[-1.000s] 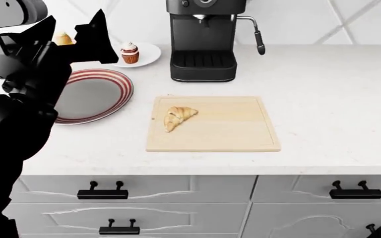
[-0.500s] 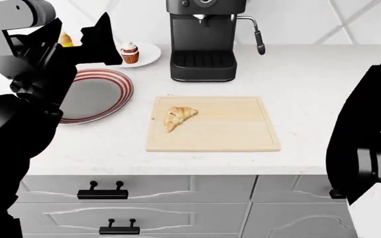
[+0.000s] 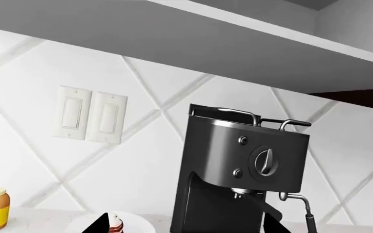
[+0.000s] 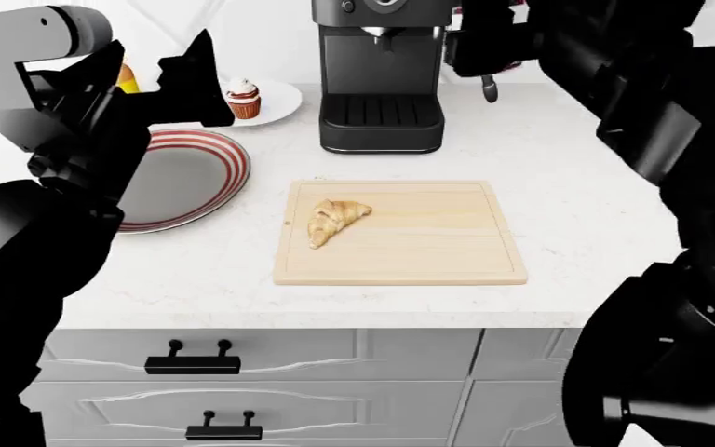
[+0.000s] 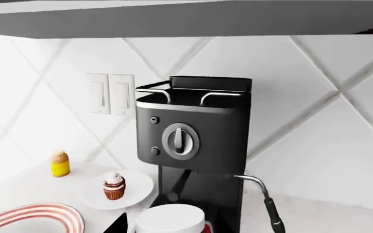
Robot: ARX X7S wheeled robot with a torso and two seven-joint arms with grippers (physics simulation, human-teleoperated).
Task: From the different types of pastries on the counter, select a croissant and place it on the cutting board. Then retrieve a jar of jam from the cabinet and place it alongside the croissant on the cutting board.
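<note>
The golden-brown croissant [image 4: 336, 221] lies on the left part of the pale cutting board [image 4: 432, 242] on the white counter [image 4: 606, 186]. My left gripper [image 4: 190, 88] is raised at the left near the cupcake [image 4: 245, 99]. In the left wrist view it [image 3: 185, 228] is open and empty. My right gripper [image 4: 476, 42] is raised at the back right beside the coffee machine [image 4: 380, 84]. In the right wrist view it [image 5: 173, 230] is shut on the jar of jam [image 5: 170, 217], which shows a white round end with red below. The jar is hidden in the head view.
The cupcake sits on a small white plate [image 4: 280, 101]. A red-striped grey plate [image 4: 178, 177] lies left of the board. A yellow bottle [image 4: 126, 76] stands at the back left. The cabinet underside [image 5: 186, 17] hangs above. White drawers with black handles [image 4: 193, 358] are below.
My right arm has swung up from the lower right to the back right beside the coffee machine. My left arm has shifted slightly to the right. The croissant has not moved.
</note>
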